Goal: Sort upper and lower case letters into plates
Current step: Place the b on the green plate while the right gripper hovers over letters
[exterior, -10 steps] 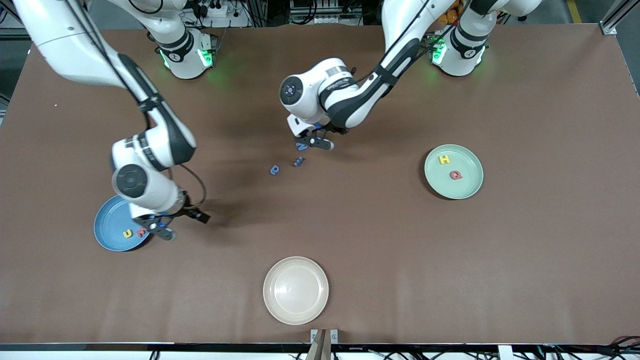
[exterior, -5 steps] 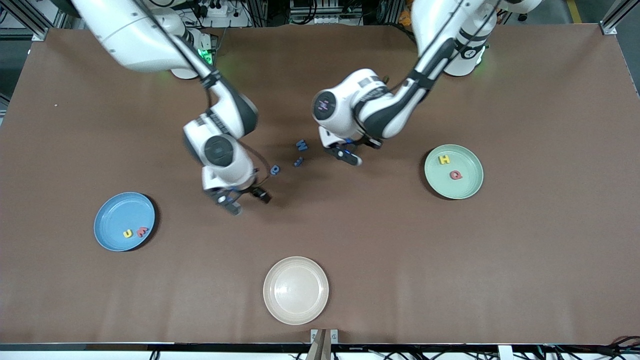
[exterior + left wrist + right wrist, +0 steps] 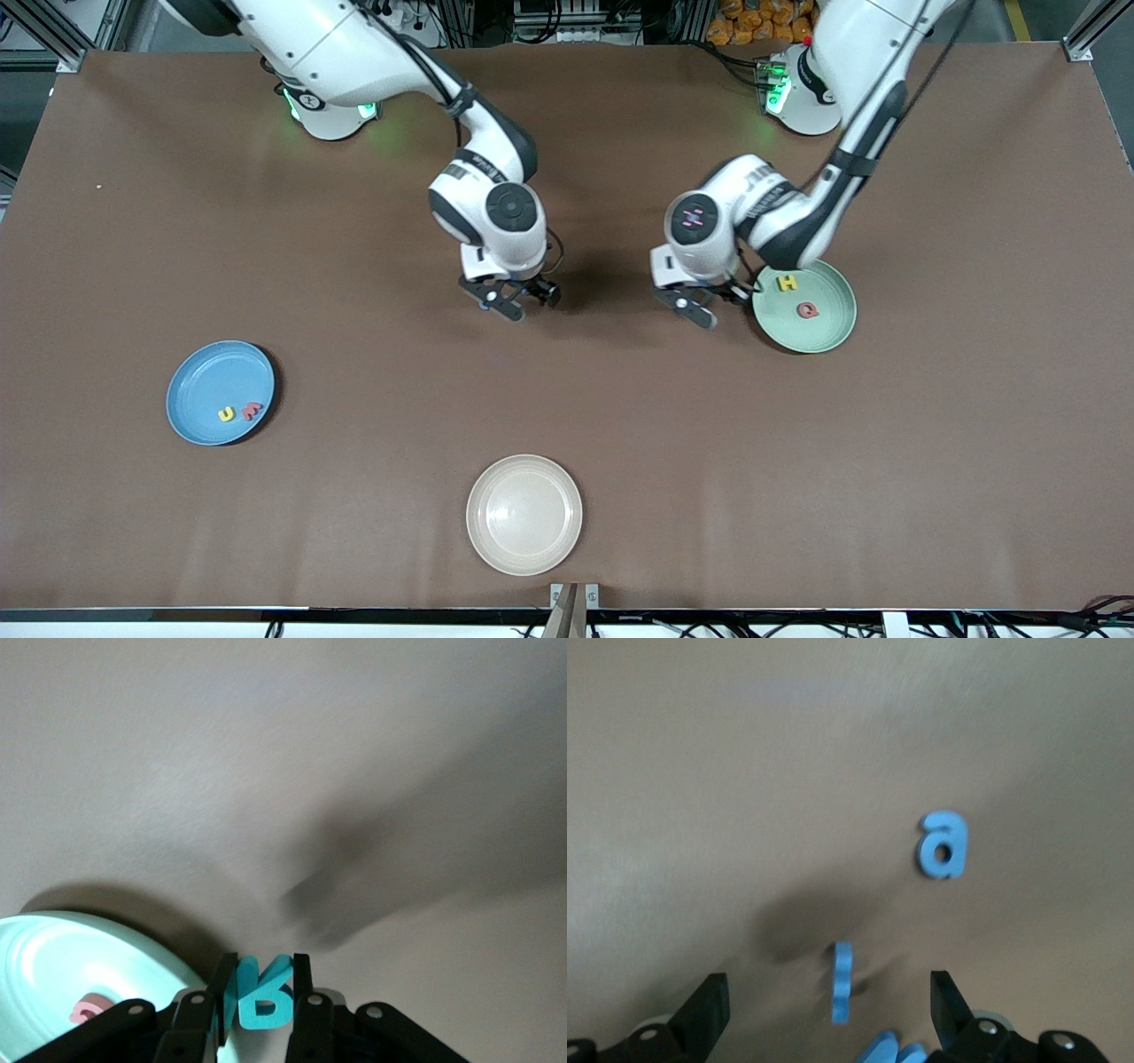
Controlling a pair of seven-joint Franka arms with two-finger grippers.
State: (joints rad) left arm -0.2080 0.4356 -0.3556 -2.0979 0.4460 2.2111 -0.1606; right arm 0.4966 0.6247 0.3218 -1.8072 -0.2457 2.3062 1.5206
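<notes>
My left gripper (image 3: pixel 697 308) hangs over the table just beside the pale mint plate (image 3: pixel 828 332), which holds a yellow H (image 3: pixel 787 283) and a red Q (image 3: pixel 807 310). In the left wrist view the left gripper (image 3: pixel 263 967) is shut on a teal letter (image 3: pixel 262 1003), with the mint plate's rim (image 3: pixel 53 943) close by. My right gripper (image 3: pixel 508 301) is open over the table's middle. In the right wrist view the right gripper (image 3: pixel 828 992) stands around a blue letter on its edge (image 3: pixel 842 981), with a blue "a" (image 3: pixel 943 844) and another blue letter (image 3: pixel 888 1051) near. The sky blue plate (image 3: pixel 204 385) holds a yellow u (image 3: pixel 228 414) and a red letter (image 3: pixel 252 410).
A cream-white plate (image 3: pixel 524 515) sits near the front edge of the table, nearer to the front camera than both grippers. The loose blue letters are hidden under the right hand in the front view.
The right arm swung from the blue plate to the middle, over the blue letters. The left gripper carried the teal letter from the middle toward the mint plate.
</notes>
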